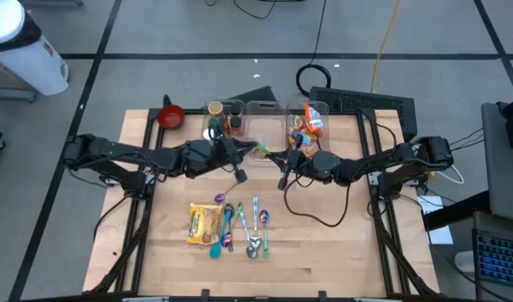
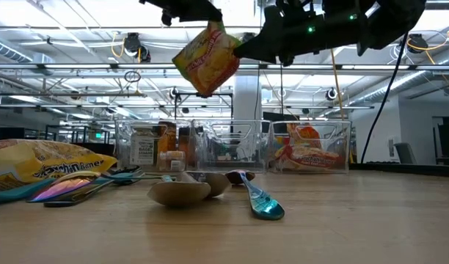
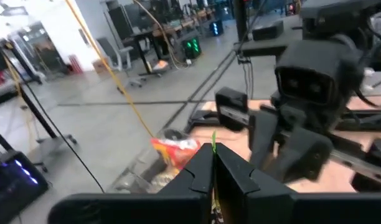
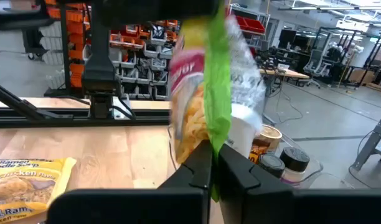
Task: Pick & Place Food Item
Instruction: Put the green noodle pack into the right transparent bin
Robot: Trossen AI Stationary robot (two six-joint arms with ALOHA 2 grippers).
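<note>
The noodle packet [image 2: 206, 57] was pinched by both the left gripper [image 3: 212, 163] and right gripper [image 4: 212, 163]; one grip was best released gently.

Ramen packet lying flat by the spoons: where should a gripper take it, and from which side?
Likely by a crimped end edge of the ramen packet, from straight above. It lies flat on the table with spoons tight along one long side, so the far, free edge looks easiest to pinch.
</note>
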